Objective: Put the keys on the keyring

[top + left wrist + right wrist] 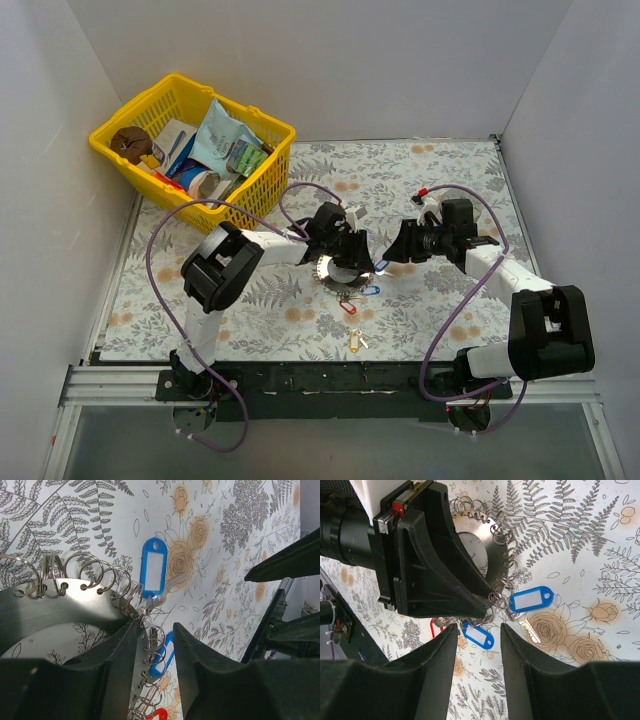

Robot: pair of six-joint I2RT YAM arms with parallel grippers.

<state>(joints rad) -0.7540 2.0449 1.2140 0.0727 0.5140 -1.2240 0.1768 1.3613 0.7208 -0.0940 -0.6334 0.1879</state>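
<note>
One blue key (pixel 530 600) points outward from the keyring (pixel 60 605) that left claw (pixel 155 630) is closing on; right claw (pixel 479 630) spread.

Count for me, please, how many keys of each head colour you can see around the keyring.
Blue keys: 2
Red keys: 1
Yellow keys: 1
Total: 4
</note>
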